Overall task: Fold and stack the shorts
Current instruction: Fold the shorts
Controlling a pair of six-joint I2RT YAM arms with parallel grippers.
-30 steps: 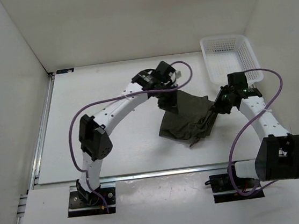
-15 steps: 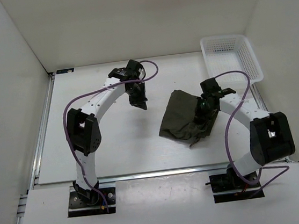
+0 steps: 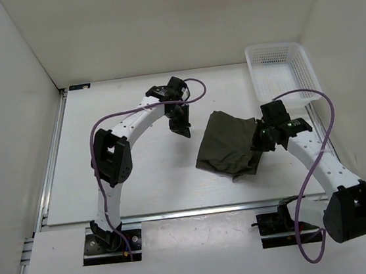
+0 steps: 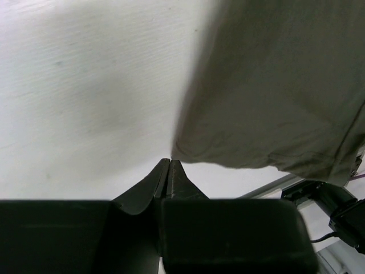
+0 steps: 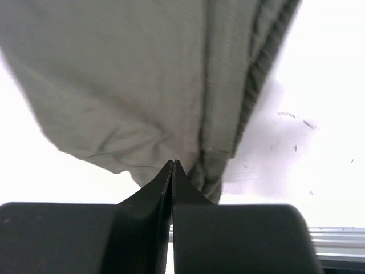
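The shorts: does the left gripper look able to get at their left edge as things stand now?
Probably yes. The left gripper hangs close to the left edge of the shorts, with only bare table between them. Its jaws are shut, so they must open first.

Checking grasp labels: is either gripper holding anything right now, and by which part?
Nothing held. Left gripper is shut clear of the shorts; right gripper is shut at their edge, no fabric between its fingers.
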